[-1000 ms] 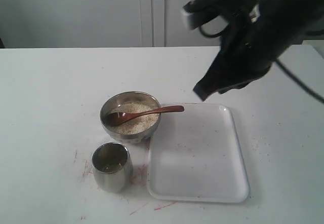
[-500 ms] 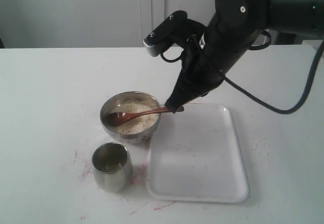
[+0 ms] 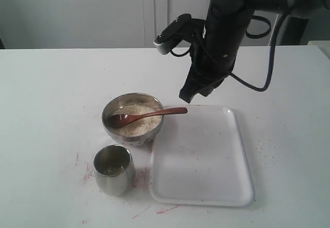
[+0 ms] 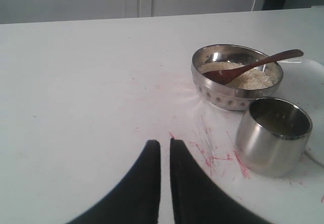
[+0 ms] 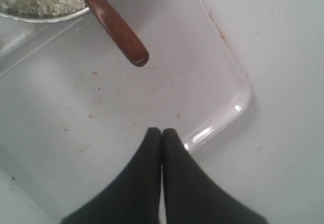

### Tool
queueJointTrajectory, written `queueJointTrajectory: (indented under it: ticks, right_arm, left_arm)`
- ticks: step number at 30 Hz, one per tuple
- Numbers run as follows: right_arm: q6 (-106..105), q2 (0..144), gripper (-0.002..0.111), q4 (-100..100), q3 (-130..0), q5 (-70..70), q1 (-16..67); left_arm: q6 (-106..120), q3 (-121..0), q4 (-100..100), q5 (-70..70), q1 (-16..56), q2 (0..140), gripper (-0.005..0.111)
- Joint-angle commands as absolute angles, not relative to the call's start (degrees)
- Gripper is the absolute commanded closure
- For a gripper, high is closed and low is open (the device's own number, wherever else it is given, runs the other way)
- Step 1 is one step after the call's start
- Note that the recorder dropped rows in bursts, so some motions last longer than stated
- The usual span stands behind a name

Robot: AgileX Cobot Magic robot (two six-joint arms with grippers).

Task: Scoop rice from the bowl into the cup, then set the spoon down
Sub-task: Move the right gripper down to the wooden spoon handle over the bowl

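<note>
Off the bowl's tray side, raised clear of the table: right gripper (image 5: 162,131), black, both fingers pressed flat together, nothing between them. It hangs over the far corner of the white rectangular plastic tray (image 3: 206,156), and the spoon handle's end lies apart from its tips.

Left gripper (image 4: 165,142): black fingers drawn in to a thin slit, holding nothing, high over the white table (image 3: 51,109), well apart from the bowl on its cup side.

Dark reddish-brown wooden spoon (image 3: 149,115): oval head down inside the bowl on the rice, slim handle leaning on the rim and jutting out past it over the tray's edge. No gripper touches it.

Round shiny steel bowl (image 3: 133,139): upright, holding a mound of small off-white rice (image 3: 142,127).

Small rounded steel cup (image 3: 114,179): upright, just beside the bowl on its near side, not touching that I can tell.

Red scuff marks (image 3: 139,179) on the table around the cup. A few loose grains (image 3: 265,145) lie beyond the tray, away from the bowl.
</note>
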State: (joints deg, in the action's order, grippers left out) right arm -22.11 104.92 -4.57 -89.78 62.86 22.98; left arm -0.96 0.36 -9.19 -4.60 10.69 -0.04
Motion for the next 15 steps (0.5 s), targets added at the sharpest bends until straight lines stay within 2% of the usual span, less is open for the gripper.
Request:
queueJointTrajectory:
  ticks: [1,11,15]
  right_arm:
    - [-26.41,106.35,0.108,-2.92,-91.91,62.08,22.80]
    - [-35.50,109.38,0.107,1.57,-91.91,61.51,22.93]
    - [-37.50,109.38,0.092,1.70,-91.91,61.22,22.93]
  left_arm:
    - [-1.06,0.00,-9.78,-4.38,10.74,0.00,0.092]
    - [-1.06,0.00,-9.78,-4.38,10.74,0.00,0.092]
    - [-1.06,0.00,-9.78,-4.38,10.74,0.00,0.092]
